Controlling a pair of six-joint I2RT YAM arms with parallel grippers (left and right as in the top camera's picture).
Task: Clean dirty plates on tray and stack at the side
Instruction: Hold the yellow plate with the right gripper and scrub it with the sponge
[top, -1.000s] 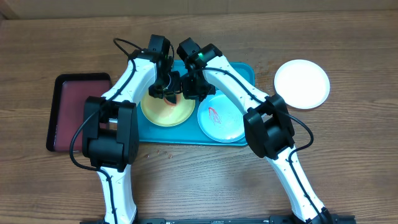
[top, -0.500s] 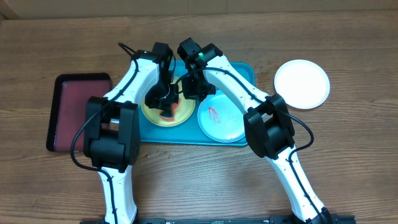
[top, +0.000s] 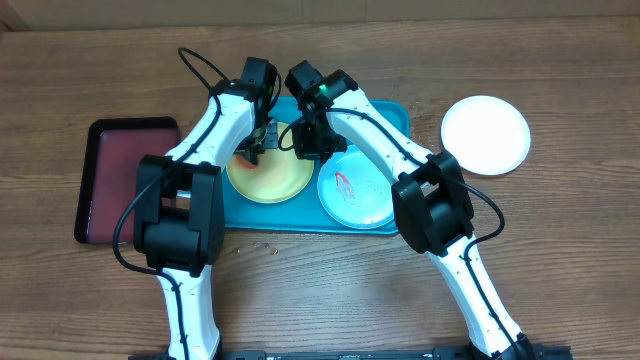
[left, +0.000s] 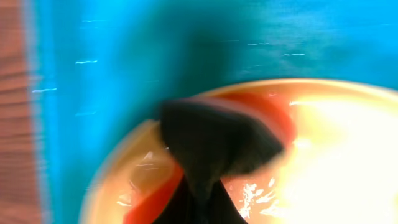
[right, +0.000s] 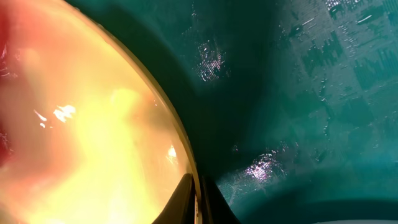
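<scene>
2 plates (top: 355, 190) crowd the tray (top: 396, 113) — yellow-green plate (top: 272, 182) rim-pinched by right end effector (right: 198, 202).

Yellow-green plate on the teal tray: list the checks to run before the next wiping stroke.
1. Right gripper shut on the round yellow-green plastic plate rim: ok.
2. Left gripper shut on the dark wiping pad, pad on the plate: ok.
3. Yellow-green plate free of red sauce: not ok, smears beside the pad.
4. Round pale mint-blue plate clean: not ok, red smear.
5. Round white plate off the large teal-blue rectangular tray: ok.
</scene>
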